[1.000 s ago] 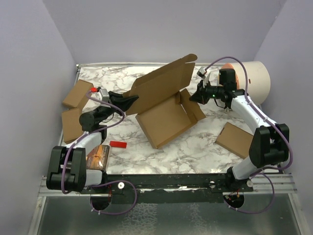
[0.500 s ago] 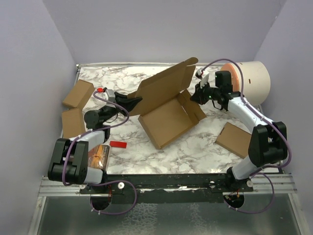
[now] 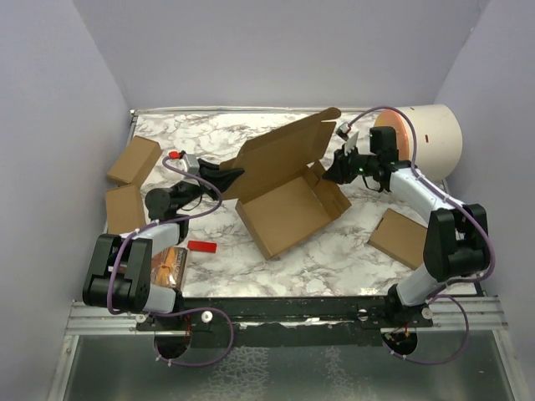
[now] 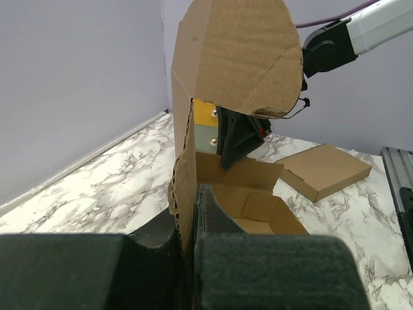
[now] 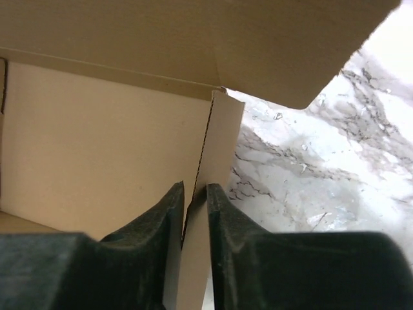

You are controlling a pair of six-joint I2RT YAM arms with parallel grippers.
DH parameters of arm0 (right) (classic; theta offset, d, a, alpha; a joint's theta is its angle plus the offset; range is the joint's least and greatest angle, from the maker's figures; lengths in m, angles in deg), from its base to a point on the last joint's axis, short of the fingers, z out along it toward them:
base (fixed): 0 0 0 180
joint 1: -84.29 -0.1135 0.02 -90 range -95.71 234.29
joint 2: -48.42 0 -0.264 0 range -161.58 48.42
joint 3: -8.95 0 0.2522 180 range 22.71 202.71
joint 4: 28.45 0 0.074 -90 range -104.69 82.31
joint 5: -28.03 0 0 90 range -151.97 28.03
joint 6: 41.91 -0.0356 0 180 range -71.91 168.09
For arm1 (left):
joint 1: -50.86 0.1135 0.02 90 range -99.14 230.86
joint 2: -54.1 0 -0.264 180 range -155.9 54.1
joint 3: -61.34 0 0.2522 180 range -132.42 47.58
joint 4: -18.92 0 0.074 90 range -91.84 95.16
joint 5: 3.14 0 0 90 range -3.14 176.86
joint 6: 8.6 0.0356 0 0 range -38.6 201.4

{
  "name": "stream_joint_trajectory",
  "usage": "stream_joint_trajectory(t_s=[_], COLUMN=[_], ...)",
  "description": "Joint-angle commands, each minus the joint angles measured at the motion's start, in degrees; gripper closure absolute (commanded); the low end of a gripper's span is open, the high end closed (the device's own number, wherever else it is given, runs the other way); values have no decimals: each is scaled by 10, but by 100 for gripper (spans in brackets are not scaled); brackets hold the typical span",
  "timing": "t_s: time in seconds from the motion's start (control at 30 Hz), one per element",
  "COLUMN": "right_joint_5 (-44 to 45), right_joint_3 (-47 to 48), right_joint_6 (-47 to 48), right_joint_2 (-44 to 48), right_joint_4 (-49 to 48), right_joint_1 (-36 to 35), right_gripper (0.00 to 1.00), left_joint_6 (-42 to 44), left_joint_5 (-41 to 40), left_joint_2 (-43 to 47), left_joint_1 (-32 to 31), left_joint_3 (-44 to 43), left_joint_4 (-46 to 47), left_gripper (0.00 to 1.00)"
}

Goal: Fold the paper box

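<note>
In the last second the lid point(image 3: 284, 152) of the paper box point(image 3: 288, 213) has tipped further forward. Its top tab sits lower over the tray than it did, and the lid has crept a little to the right. The right gripper point(image 3: 328, 175) has come down a little at the side flap point(image 3: 334, 194), which still splays out from the tray.

The box sits in the middle of the marble table point(image 3: 351, 251), its tray open to the ceiling and the lid leaning over it from the far-left side. The left gripper point(image 3: 232, 175) is clamped tight on the lid's left edge; from its own camera the card rises straight out of the closed fingers point(image 4: 210, 213). The right gripper's fingers stand only a narrow slit apart, 1 on each side of the side flap's edge. Whether they are pinching it or have just let go, I can't tell from here.

To my eye the fold is only part-way there: the side flap is raised and the lid is coming over, but nothing looks tucked in yet. If the flap stays splayed outward, I'd expect the lid to catch on it.

The 3 small flat boxes point(image 3: 134, 160) — 2 by the left wall, 1 near the right arm — and the cream drum point(image 3: 430, 138) at the back right haven't budged.
</note>
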Motion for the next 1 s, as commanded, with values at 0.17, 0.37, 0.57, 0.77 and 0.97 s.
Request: stream_joint_trajectory(t_s=[0.17, 0.37, 0.57, 0.77, 0.97], right_joint_5=[-90, -118, -158, -226, -267], right_joint_3=[6, 28, 44, 45, 58], right_joint_6=[-16, -18, 6, 25, 4], right_joint_2=[-53, -85, -79, -65, -101], right_joint_4=[22, 40, 62, 81, 99], right_joint_1=[29, 51, 57, 61, 65], right_gripper=[64, 52, 37, 22, 20], left_joint_6=[29, 32, 35, 40, 41], left_joint_5=[6, 5, 6, 6, 5], left_joint_2=[20, 21, 23, 27, 28], left_joint_1=[-2, -3, -2, -1, -2], left_joint_3=[2, 3, 2, 2, 3], left_joint_4=[5, 0, -5, -13, -15], left_gripper=[100, 100, 100, 100, 100])
